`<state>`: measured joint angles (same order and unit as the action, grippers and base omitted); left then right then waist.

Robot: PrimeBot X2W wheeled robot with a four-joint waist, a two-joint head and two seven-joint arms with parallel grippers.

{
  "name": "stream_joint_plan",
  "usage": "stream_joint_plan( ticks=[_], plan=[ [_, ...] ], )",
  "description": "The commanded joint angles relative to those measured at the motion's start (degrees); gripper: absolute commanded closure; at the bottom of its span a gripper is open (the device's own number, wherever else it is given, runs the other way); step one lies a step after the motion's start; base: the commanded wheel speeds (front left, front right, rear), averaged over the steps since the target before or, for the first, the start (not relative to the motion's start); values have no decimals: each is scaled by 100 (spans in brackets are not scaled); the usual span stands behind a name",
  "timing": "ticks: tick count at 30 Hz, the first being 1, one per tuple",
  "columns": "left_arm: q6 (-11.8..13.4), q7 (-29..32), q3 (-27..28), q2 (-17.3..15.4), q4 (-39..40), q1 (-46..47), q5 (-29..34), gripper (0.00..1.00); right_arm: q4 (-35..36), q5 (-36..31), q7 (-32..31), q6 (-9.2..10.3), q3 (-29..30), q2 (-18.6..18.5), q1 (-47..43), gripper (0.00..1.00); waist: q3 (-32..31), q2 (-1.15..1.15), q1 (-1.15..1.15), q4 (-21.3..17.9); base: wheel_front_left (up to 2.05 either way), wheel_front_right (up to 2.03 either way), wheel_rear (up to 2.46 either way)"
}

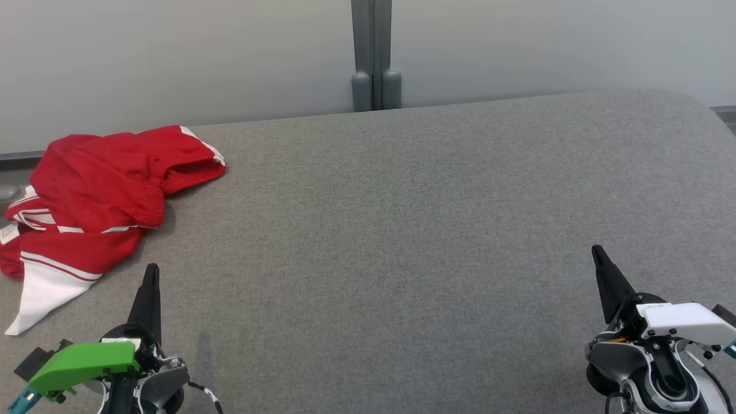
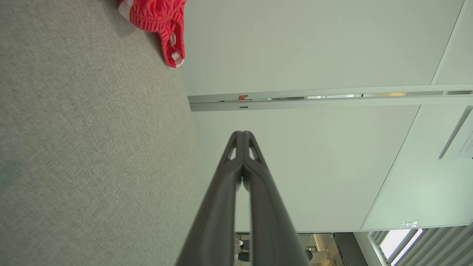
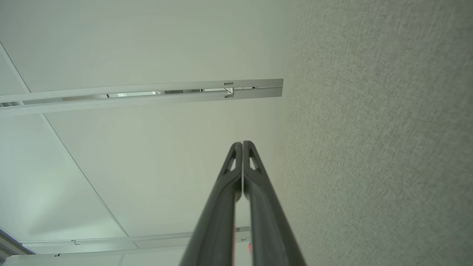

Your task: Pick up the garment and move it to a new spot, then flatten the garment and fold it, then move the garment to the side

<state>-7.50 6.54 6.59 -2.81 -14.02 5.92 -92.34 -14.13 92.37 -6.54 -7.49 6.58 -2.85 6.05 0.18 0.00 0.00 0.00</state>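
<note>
- Pressed fully together and holding nothing: left gripper (image 1: 152, 270) just on the near side of the garment (image 1: 98, 190), right gripper (image 1: 599, 253) well off to the garment's right.
- Judged as step one, pickup not begun; next, probably parting the left fingers and reaching forward into the crumpled red-and-white heap.
- Under the garment, grey table (image 1: 402, 230); nothing barring the reach.
- Beyond, to the garment's right, grey post (image 1: 372, 57).

Green left cover (image 1: 80, 362), white right cover (image 1: 684, 322), dark fingers (image 1: 150, 299).
</note>
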Motion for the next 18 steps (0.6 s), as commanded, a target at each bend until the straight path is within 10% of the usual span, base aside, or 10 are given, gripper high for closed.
stream_joint_plan(
  ticks=[1,18],
  plan=[
    [-15,11,3,-16,6,68,-13,100,30,6,-6,0,-4,-7,36,100,0,0,0,0,0,0,0],
    [-15,11,3,-16,6,68,-13,100,30,6,-6,0,-4,-7,36,100,0,0,0,0,0,0,0]
  ],
)
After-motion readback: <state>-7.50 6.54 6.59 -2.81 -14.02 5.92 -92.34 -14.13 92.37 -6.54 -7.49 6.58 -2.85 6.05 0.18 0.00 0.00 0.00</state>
